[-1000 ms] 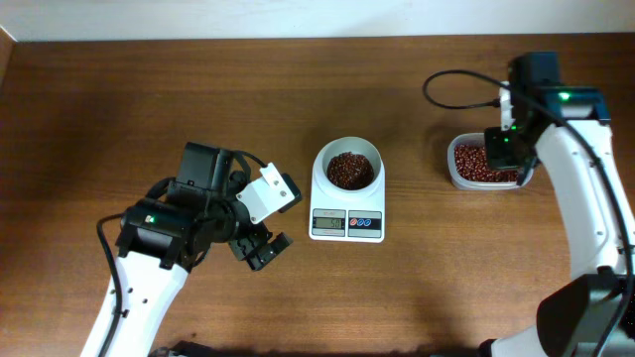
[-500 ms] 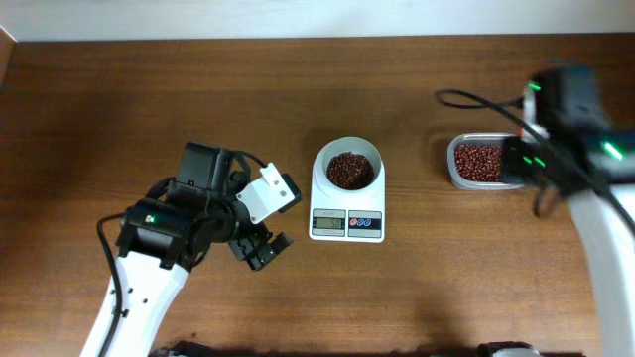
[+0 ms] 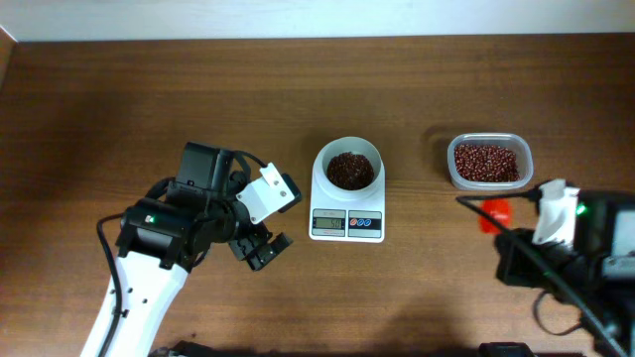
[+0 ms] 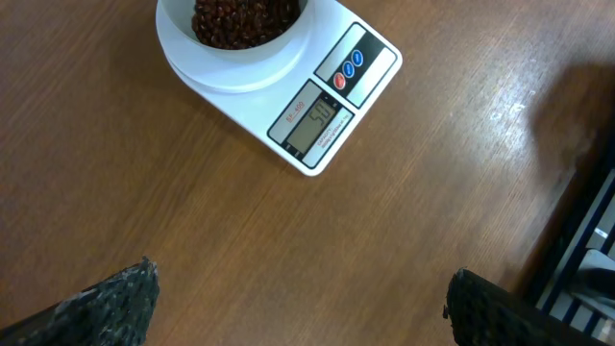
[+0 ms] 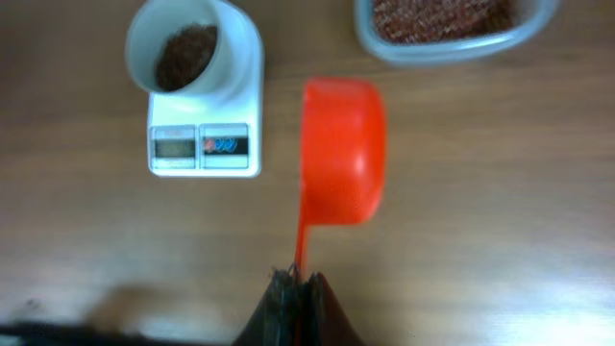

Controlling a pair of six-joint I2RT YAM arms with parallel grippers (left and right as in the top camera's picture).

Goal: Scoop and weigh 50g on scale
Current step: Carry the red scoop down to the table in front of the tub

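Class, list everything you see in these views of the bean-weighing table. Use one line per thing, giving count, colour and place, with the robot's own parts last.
Wooden table: one, brown, under everything.
White digital kitchen scale: one, white with two blue buttons, table centre, carrying a round white bowl.
Small dark red-brown beans: two heaps, one in the bowl, one in the tub.
Clear rectangular plastic tub: one, transparent, right of the scale, apart from it.
Orange-red plastic scoop: one, between the tub and the right arm.
Left end effector: one, dark fingers, open, left of the scale, holding nothing.
Right end effector: one, dark, shut on the scoop's handle.
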